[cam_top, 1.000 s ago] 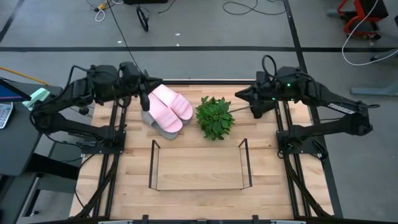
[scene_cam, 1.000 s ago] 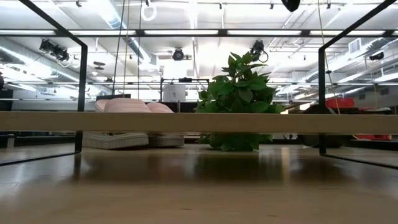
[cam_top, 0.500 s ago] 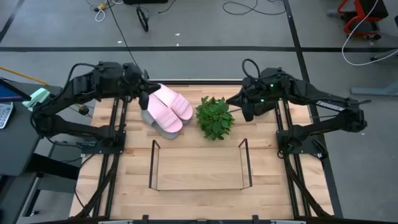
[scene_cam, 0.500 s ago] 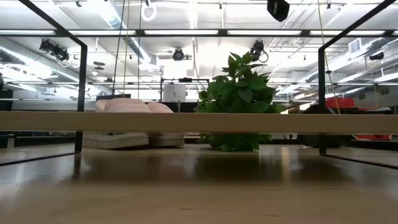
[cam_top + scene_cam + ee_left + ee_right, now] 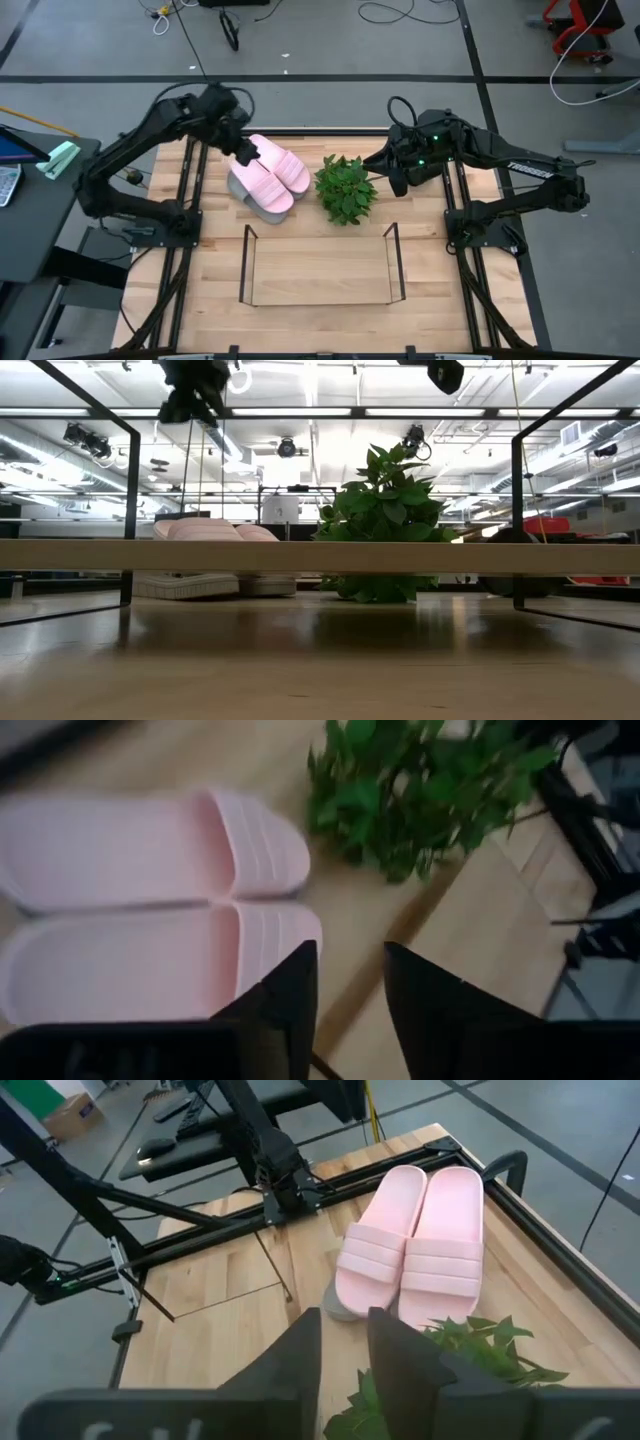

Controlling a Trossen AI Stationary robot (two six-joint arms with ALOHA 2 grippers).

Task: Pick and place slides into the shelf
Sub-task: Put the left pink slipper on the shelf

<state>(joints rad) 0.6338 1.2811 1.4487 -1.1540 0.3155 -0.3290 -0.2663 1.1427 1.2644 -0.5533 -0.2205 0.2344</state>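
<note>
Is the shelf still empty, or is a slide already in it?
Empty: the shelf shows only bare wood inside; the pink slides lie outside, beside the plant.

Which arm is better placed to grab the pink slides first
The left. Its claw hangs right at the pink slides, which fill the left half of its wrist view. The right claw sits beyond the plant, which stands between it and the slides. The shelf holds nothing yet.

Robotics lab: concrete floor [image 5: 330, 50], loose cables [image 5: 385, 12], ceiling strip lights [image 5: 330, 412].
</note>
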